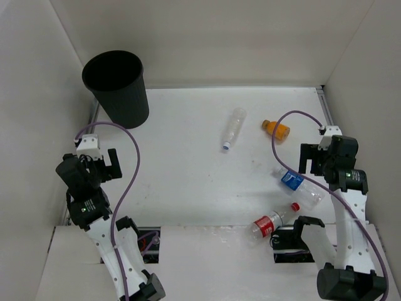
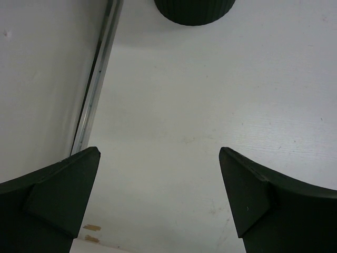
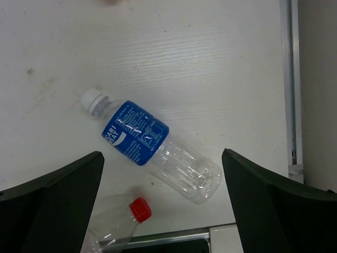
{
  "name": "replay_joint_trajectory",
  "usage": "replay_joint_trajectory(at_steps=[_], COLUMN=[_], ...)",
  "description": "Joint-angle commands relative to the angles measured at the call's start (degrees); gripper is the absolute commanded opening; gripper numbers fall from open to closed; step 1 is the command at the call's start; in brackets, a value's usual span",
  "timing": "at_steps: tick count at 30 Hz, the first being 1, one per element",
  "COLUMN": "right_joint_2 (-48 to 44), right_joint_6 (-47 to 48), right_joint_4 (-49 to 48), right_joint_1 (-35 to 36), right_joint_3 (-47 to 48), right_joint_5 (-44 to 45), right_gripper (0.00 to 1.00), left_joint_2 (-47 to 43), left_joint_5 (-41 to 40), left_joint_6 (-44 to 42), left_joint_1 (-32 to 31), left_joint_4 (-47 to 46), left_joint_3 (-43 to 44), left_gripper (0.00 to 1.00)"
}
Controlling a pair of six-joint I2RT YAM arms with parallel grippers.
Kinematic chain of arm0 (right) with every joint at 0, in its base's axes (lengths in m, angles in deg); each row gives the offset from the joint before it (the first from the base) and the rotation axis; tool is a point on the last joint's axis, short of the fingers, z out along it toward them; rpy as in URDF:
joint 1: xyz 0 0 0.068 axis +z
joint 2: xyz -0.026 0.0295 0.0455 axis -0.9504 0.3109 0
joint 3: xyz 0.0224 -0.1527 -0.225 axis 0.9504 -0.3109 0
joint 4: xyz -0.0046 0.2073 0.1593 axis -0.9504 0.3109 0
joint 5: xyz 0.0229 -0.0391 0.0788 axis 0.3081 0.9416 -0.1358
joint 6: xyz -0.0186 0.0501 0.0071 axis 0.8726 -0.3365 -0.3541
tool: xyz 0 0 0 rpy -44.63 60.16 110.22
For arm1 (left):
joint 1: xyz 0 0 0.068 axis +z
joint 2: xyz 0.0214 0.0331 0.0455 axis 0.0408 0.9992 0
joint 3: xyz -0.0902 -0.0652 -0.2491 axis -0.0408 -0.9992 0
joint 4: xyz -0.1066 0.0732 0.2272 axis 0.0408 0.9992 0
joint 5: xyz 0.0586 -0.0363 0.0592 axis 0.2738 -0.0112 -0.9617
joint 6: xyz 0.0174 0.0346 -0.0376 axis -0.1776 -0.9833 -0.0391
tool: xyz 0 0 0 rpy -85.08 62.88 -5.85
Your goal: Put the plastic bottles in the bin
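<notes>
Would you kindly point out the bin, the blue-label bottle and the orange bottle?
bin [image 1: 125, 108]: top external view, on its outer wall.
blue-label bottle [image 3: 136, 133]: right wrist view, on the blue label.
orange bottle [image 1: 277, 130]: top external view, on its body.

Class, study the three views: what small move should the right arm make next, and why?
Probably lower the right pincer straight down over the blue-label bottle. The pincer is open and holds nothing, and in the wrist view that bottle lies flat right beneath it, its body between the two fingers, so it looks like the easiest one to grasp first.
</notes>
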Motion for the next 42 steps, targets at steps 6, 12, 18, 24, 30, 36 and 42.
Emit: replay_joint_trajectory(at_steps=[6, 12, 18, 24, 30, 36, 42], right_joint_2=[-1.29, -0.59, -1.91, 2.04, 11.35, 19.0, 26.74], right_joint_6=[2.64, 3.35, 4.57, 5.1, 10.63, 18.63, 23.64], right_joint_4=[-0.06, 0.2, -0.41, -0.94, -1.81, -3.57, -1.56], right_joint_1=[-0.57, -0.83, -1.01, -0.31, 10.04, 16.57, 14.02], right_joint_3=[-0.93, -2.42, -3.39, -3.65, -4.71, -4.18, -2.69], right_joint_5=[-0.83, 0.49, -1.97, -2.41, -2.68, 3.92, 5.59], right_gripper=[1.0, 1.0, 1.0, 1.0, 1.0, 1.0, 0.99], left_joint_2=[-0.75, -1.19, -1.54, -2.07, -2.68, -2.33, -2.33], left_joint_5=[1.57, 1.57, 2.01, 2.01, 2.01, 1.66, 1.4], left_joint_6=[0.16, 0.24, 0.33, 0.42, 0.25, -0.37, -1.86], left_joint_1=[-0.13, -0.04, 0.31, 0.4, 0.23, 0.14, 0.4], left_joint_4=[-3.13, -3.13, -2.78, -3.13, -3.22, -3.05, -2.52], left_joint_3=[0.35, 0.18, 0.62, 0.27, -0.26, 1.67, 3.51], left_gripper=[1.0, 1.0, 1.0, 1.0, 1.0, 1.0, 1.0])
